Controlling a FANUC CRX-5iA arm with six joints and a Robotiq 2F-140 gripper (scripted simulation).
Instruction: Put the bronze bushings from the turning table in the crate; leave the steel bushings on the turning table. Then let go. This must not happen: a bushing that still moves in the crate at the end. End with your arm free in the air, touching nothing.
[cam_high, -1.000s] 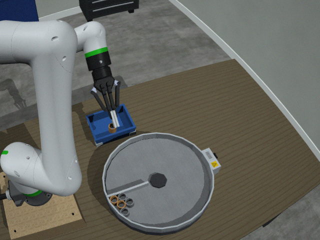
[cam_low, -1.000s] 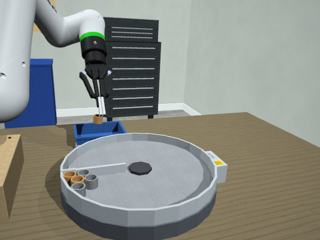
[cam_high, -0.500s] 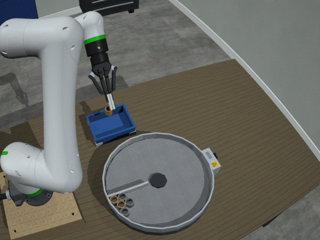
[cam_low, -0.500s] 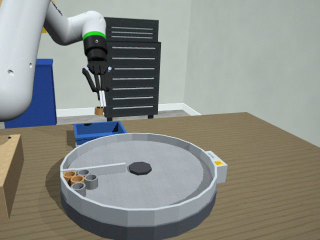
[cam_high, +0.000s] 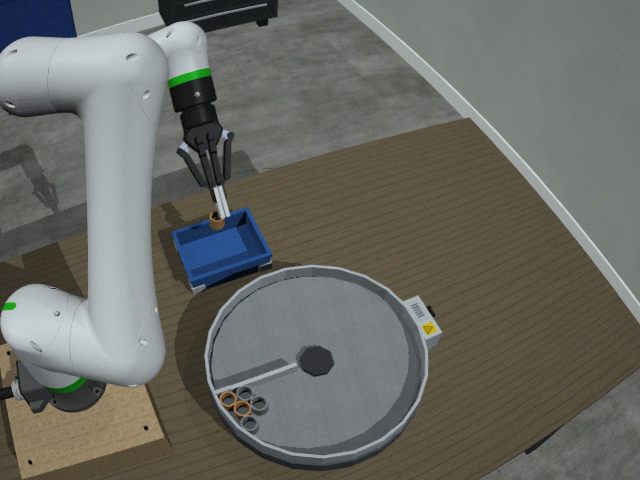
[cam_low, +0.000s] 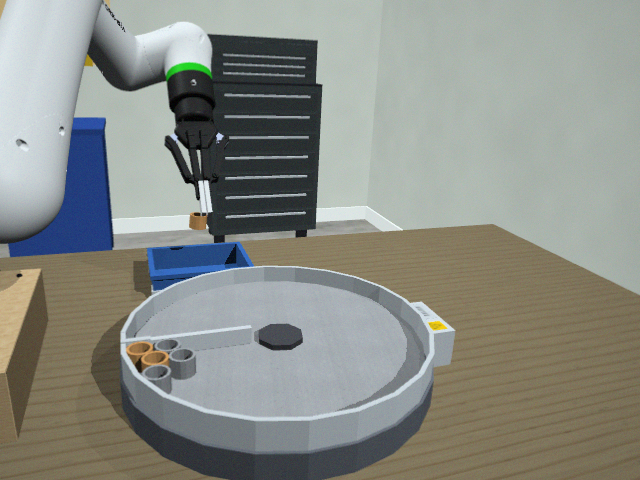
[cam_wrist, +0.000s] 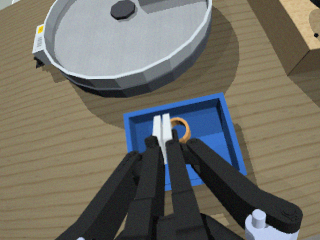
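Pincer (cam_high: 221, 207) clenched on the wall of a bronze bushing (cam_high: 216, 221), held above the blue crate (cam_high: 198, 264), two bronze bushings (cam_high: 235, 404) and three steel bushings (cam_high: 258, 404) on the turning table (cam_high: 419, 341).

Blue crate (cam_high: 256, 238), bronze bushing (cam_high: 216, 221) — grey turning table (cam_high: 330, 270), wood-grain brown table (cam_high: 465, 206)

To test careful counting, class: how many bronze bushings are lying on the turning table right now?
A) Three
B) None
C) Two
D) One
C: two bronze bushings sit among grey steel ones beside the divider on the turning table, while a third hangs pinched by the gripper above the blue crate.
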